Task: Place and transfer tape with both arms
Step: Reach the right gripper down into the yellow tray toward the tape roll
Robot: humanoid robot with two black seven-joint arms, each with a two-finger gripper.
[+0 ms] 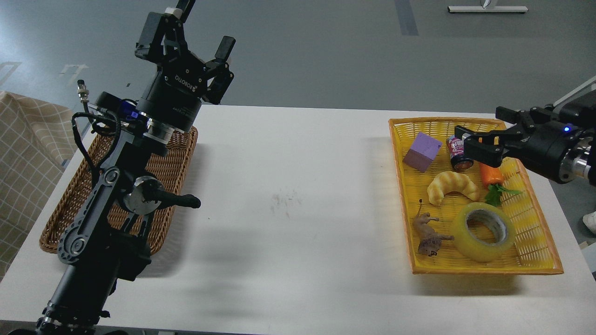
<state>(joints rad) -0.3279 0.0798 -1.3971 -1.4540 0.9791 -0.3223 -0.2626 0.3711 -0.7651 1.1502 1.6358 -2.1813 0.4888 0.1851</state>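
The tape [469, 246], a wide translucent yellow roll with a grey-white core, lies flat in the front right part of the yellow basket [484, 271]. My right gripper [480, 128] reaches in from the right edge, open and empty. It hovers over the back of that basket, above the can and carrot and well behind the tape. My left gripper [188, 39] is open and empty, raised high and pointing up over the back end of the brown wicker basket [174, 160] at the table's left.
The yellow basket also holds a purple block [423, 151], a small can [455, 150], an orange carrot [491, 176], a pale croissant [451, 186] and a brown toy animal [428, 235]. The white table [298, 200] lies between the two baskets. A checked cloth [23, 153] is at the far left.
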